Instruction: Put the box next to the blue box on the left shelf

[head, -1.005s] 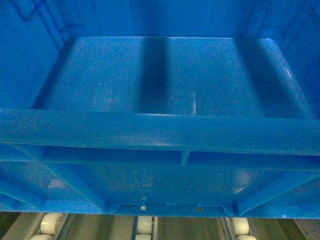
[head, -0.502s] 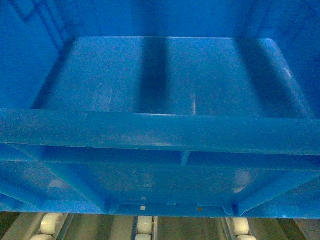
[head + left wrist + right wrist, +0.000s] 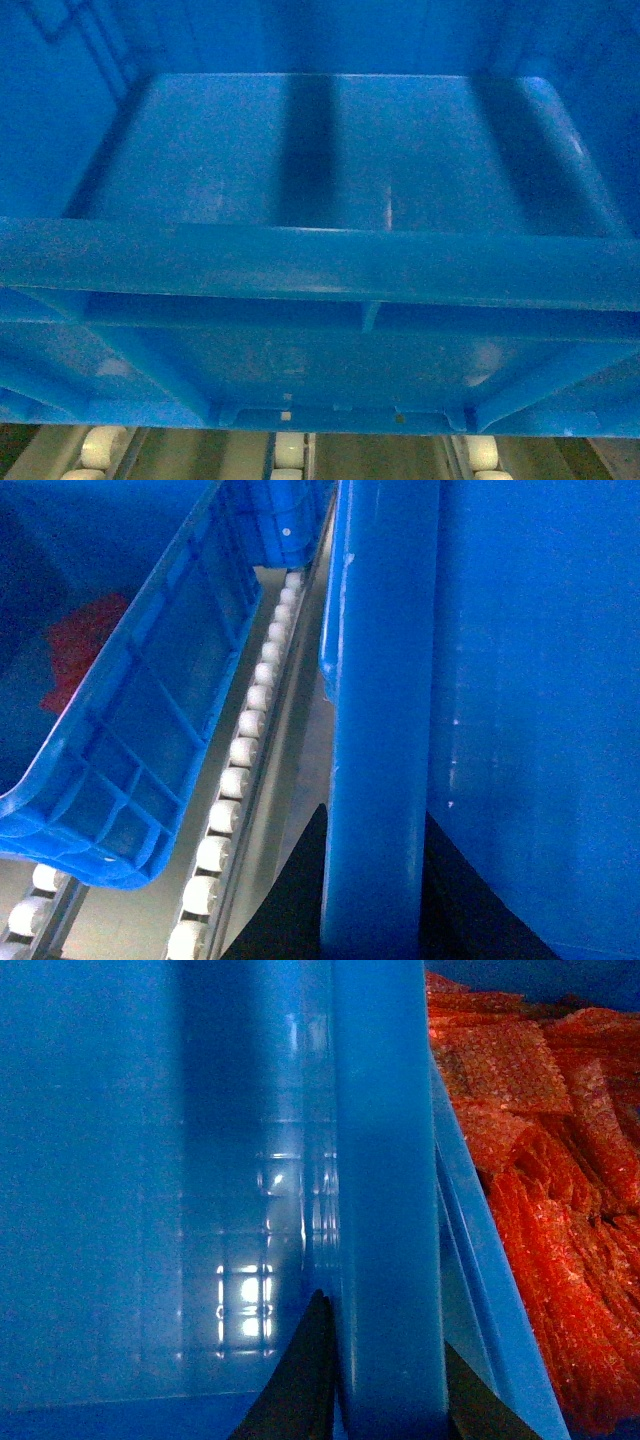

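The large open-top bright blue plastic crate fills almost the whole head view, its smooth floor crossed by 2 dark shadow bands and its thick near rim running level across the middle of the frame. Over the last second almost nothing has changed: the crate sits in the same place in that view, with only the slightest drift, which suggests it is being held steady or eased very slowly above the shelf rather than already released. Below its ribbed near wall, the grey roller tracks with small white wheels show that the crate is over the shelf. In the left wrist view, the left gripper has 2 dark fingers straddling the crate's side rim, clamped on it. Just beside that rim, across a narrow gap with a line of white rollers, lies a second blue ribbed plastic crate with something red inside; it seems to be the neighbour the task names. In the right wrist view, the right gripper pinches the opposite rim in the same way, and a third blue crate holding crinkled orange-red bubble-wrap bags presses close on that side. Both neighbours leave little room, so the crate could catch a rim while being lowered.
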Robot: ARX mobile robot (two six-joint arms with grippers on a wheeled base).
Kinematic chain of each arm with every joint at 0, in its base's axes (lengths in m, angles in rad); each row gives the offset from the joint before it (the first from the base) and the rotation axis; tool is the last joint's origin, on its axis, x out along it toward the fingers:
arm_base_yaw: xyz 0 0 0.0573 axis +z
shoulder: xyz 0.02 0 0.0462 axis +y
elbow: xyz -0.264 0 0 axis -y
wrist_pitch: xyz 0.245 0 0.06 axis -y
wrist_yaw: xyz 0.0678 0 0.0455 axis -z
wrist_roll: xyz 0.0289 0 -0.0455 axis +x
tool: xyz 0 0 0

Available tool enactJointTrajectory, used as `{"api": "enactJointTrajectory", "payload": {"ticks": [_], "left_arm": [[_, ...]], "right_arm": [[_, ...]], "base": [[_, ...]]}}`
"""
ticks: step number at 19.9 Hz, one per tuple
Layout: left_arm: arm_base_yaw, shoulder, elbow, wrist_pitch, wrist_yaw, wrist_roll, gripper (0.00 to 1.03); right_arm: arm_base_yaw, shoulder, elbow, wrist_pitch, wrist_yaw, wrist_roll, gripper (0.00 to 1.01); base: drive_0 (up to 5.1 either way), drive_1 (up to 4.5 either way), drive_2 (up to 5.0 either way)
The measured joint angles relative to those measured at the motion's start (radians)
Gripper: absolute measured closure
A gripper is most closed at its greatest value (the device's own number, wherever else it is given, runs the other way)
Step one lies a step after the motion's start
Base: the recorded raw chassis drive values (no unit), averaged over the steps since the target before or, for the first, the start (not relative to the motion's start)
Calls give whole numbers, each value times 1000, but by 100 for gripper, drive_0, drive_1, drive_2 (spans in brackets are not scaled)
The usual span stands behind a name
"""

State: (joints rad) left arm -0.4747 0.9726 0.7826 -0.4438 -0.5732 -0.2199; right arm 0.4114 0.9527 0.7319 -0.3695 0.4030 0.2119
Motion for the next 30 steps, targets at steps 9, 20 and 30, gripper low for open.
{"api": "enactJointTrajectory", "payload": {"ticks": [9,20,30], "left_arm": [[0,0,0,0,0,0,90],[-68,-1,-76,213,-216,72,87],[1,109,89,-270,-145,-91,85]], "right_arm": [[0,0,0,0,0,0,90],[68,-1,-31,69,201,-13,86],[19,152,65,-176,-53,127,86]], "base": [[0,0,0],[0,0,0],[0,0,0]]}}
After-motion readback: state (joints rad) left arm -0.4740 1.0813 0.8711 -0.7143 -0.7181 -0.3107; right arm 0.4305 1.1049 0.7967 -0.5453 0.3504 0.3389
